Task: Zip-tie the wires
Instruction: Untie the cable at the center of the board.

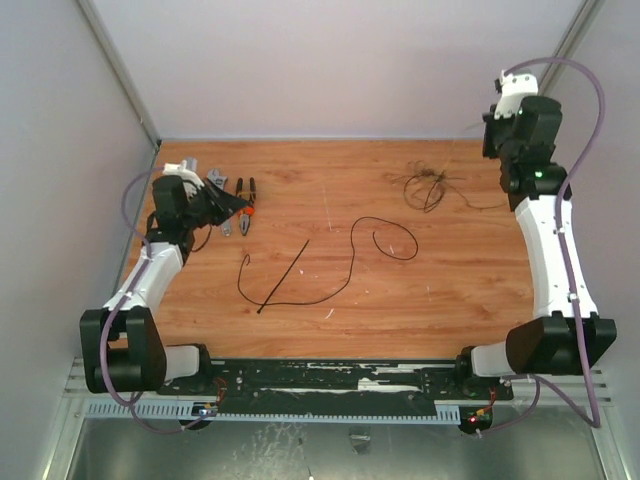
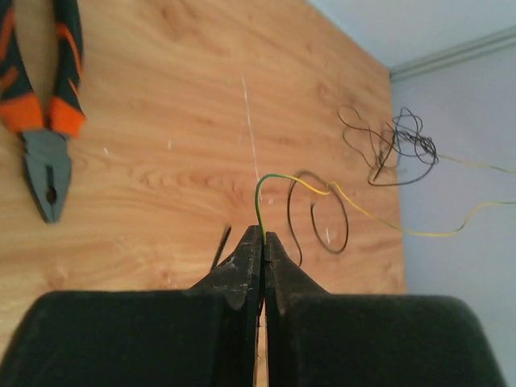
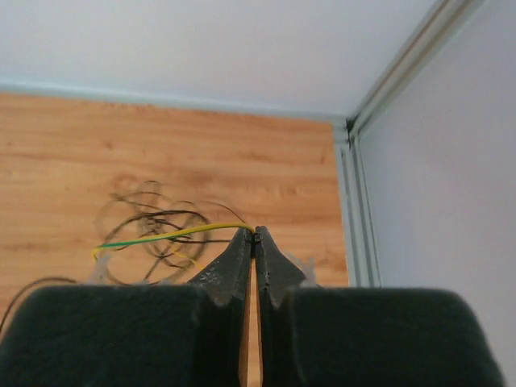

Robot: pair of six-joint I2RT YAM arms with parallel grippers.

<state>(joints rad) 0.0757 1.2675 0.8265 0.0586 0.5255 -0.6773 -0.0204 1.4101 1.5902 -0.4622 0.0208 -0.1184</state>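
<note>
Between the tips of the left gripper [image 2: 262, 235], clamped tight together, pinches a thin yellow-and-green strand [image 2: 258, 201]. Lets it bend up from the tips and run off to the right. Over at the right gripper [image 3: 254, 235], does the same: tips shut tight, nipping the end of a yellow-and-green strand leading off to the left. Maybe holds one strand by both ends, to pull it clear of the mess; cannot tell for sure, too thin to show from above. Farther out, leaves the rest of the wires [image 1: 425, 186] as a loose ball of loops on the table [image 1: 450, 270], near the far right side, not bundled yet. Leaves the zip tie [image 1: 285, 273] flat in the middle of the table, well apart from both grippers, touched by neither. Has orange-and-black pliers [image 2: 44, 121] lying near the left gripper, likely for snipping the tie's tail later. Looks like an early step: gather first, tie after.
</note>
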